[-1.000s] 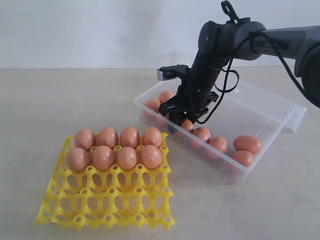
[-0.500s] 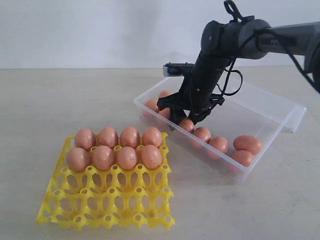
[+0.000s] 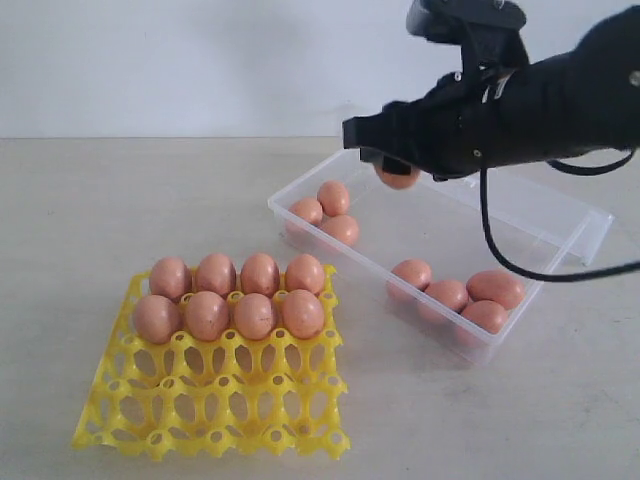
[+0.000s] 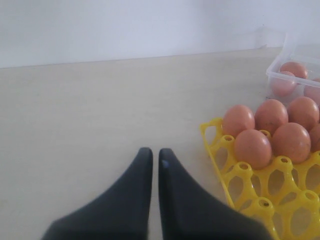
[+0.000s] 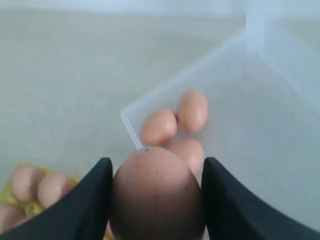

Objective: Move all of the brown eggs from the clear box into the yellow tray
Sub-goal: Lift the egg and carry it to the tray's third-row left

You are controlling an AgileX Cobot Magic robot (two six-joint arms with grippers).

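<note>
Tray: bright yellow square plastic egg tray (image 3: 215, 400), about 7 o'clock in the exterior view, with eight smooth pinkish-brown oval eggs (image 3: 255, 315) filling its two far rows.
Box: clear shallow rectangular plastic box (image 3: 560, 215) over at 3 o'clock. Seven eggs inside, three bunched at its 10 o'clock end and four at its 5 o'clock end.
Right gripper: right gripper (image 5: 156, 170) is clamped on one held egg (image 3: 398, 179), hanging above the box around 1 o'clock.
Left gripper: left gripper (image 4: 152, 155) has its fingers pretty much pinched together on nothing, well above the beige table (image 4: 75, 100), out of the exterior view.
</note>
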